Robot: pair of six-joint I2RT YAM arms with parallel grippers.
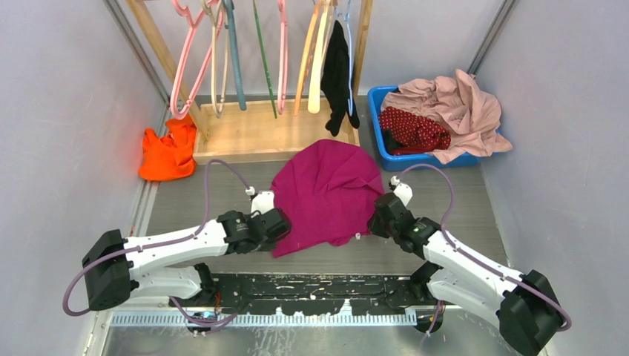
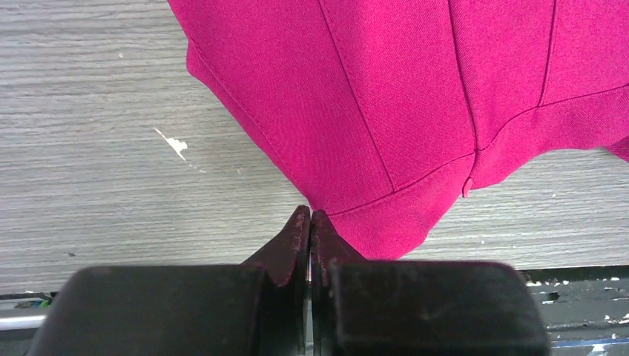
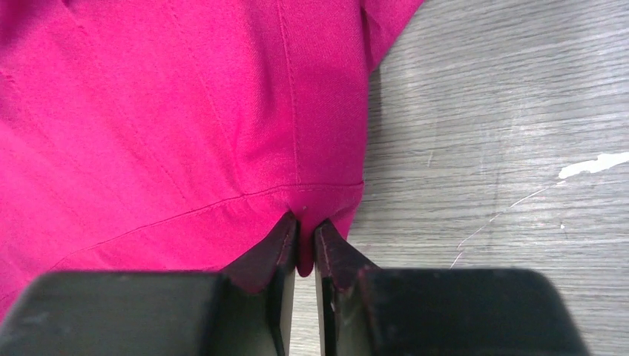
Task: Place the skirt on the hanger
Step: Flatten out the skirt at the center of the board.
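The dark red, white-dotted skirt (image 1: 412,127) lies in the blue bin (image 1: 380,142) at the back right, partly under a pale pink garment (image 1: 454,104). A thin pink hanger (image 1: 176,89) hangs at the left of the rack. A plain magenta garment (image 1: 326,189) lies spread on the table between my grippers. My right gripper (image 1: 377,215) (image 3: 305,226) is closing on its waistband edge (image 3: 326,200). My left gripper (image 1: 278,222) (image 2: 310,215) is shut, its tips touching the garment's hem (image 2: 386,222); no cloth shows between them.
A wooden rack base (image 1: 259,133) at the back holds several hangers, among them green, tan and pink ones, and a black garment (image 1: 341,70). An orange cloth (image 1: 169,152) lies at the back left. Grey walls close both sides.
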